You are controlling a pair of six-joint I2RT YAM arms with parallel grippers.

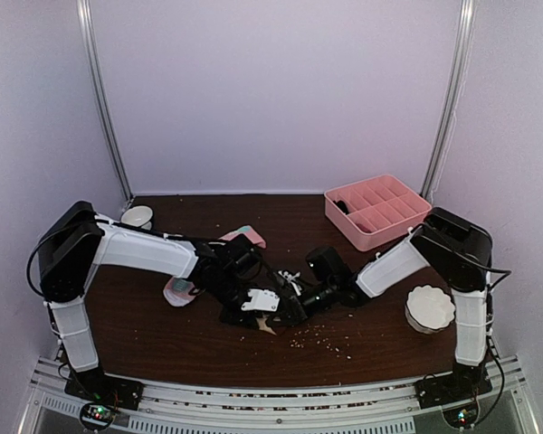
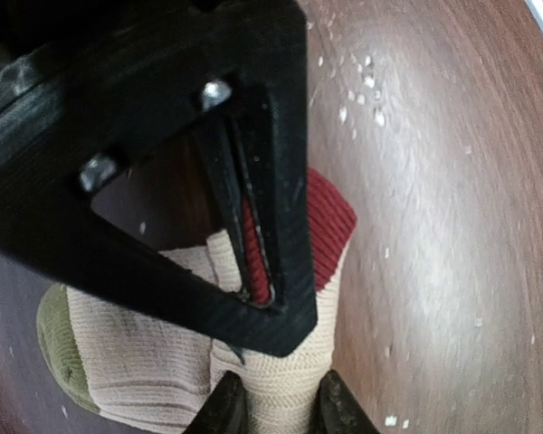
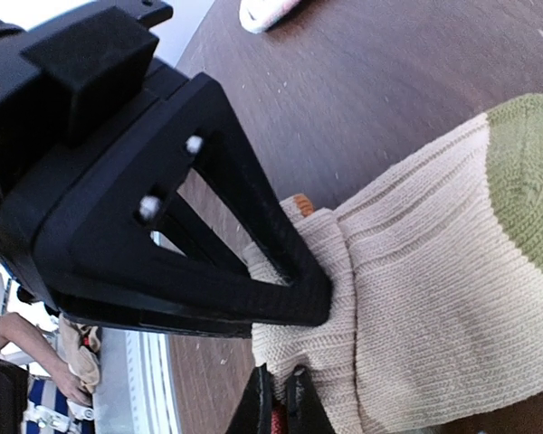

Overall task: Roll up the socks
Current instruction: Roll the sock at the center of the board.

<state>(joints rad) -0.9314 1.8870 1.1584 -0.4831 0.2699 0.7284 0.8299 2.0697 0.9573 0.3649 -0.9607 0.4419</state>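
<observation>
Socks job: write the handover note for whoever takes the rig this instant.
Right gripper: shut on the maroon cuff of the beige sock.
Left gripper: fingers either side of that sock's body; firm grip unclear.
Position: the beige sock lies mid-table, partly folded over; the pink sock lies flat further left, not held.
Done: no roll finished.
Left: roll the beige sock, then deal with the pink sock.

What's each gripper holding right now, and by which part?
Right gripper pinches the beige sock by its maroon cuff. Left gripper brackets its beige middle; grip unclear.
</observation>
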